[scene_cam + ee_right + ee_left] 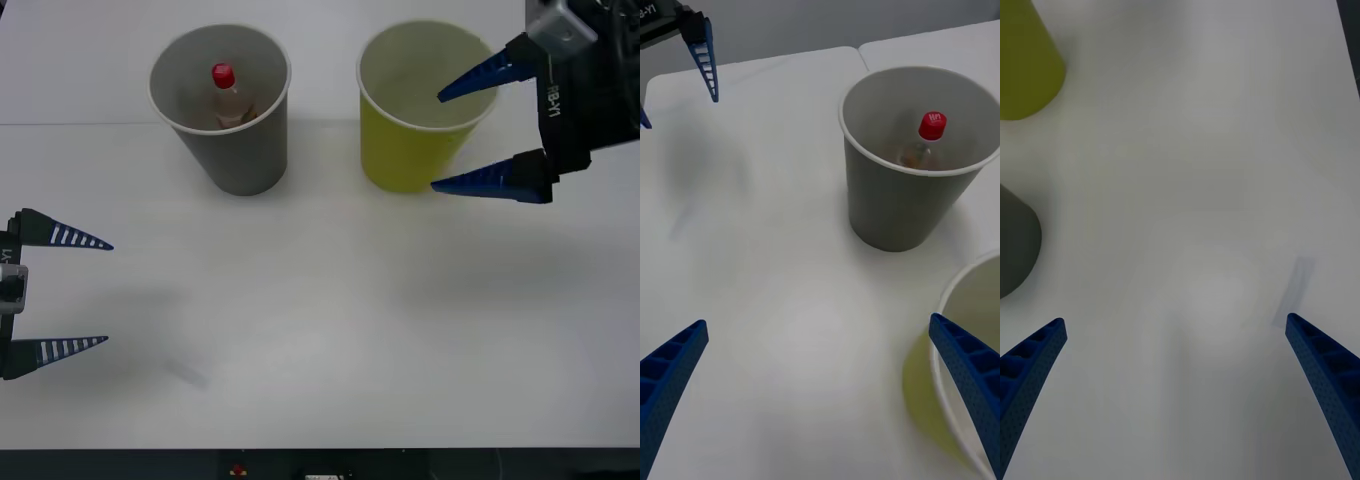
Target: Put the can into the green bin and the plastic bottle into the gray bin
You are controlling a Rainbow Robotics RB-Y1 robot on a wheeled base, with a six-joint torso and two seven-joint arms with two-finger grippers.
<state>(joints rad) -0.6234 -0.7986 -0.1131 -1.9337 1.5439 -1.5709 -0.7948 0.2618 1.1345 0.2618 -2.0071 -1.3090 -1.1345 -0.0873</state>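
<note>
**Sorting station: bottle binned, both claws empty**

- Table [320, 340]: white; carries two upright cups, side by side and apart.
- Gray bin [235, 160]: toward the robot's left. Holds the bottle [228, 98], standing roughly upright inside against the far wall, red cap below the rim.
- Green bin [405, 150]: toward the robot's right. The visible inside looks pale and bare; the floor cannot be fully judged. No can is to be made out.
- Right gripper [470, 135]: raised at the green bin's right rim, fingers spread wide, holding nothing; one fingertip reaches over the mouth.
- Left gripper [90, 293]: raised above the table's left edge, well apart from both cups, fingers wide, empty.

Handling note: judged a release or withdrawal step. Lift the right gripper straight up and away before swinging, so the fingertip does not catch the rim and tip the light cup.
</note>
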